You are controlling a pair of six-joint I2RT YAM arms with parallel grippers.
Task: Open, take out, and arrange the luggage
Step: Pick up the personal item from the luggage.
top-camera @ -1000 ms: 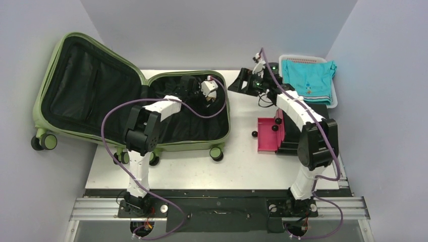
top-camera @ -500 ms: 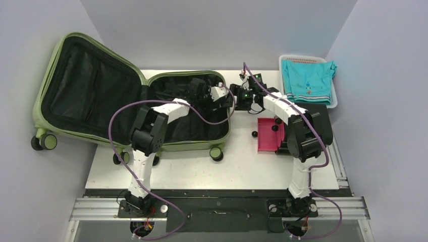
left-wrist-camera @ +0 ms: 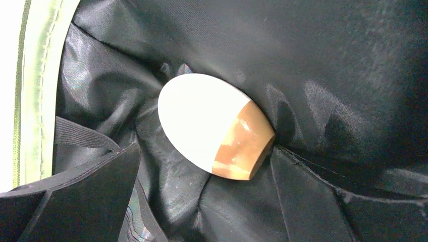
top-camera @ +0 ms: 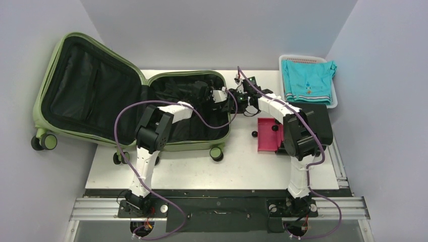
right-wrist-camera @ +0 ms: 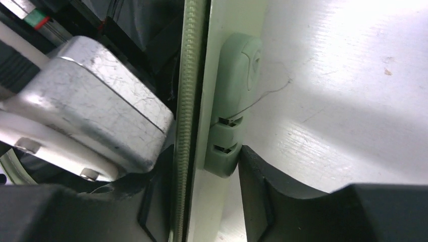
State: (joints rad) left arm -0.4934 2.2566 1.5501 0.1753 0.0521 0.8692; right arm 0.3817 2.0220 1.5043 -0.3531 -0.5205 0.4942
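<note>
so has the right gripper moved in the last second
Yes. The right gripper has swung left, away from the white basket, and now straddles the right rim of the green suitcase.

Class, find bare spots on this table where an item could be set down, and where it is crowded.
Free: the near strip of table in front of the luggage and the small black case; a narrow gap between those two. Crowded: the luggage's right rim, where the left gripper and right gripper meet, and the clothes-filled basket.
</note>
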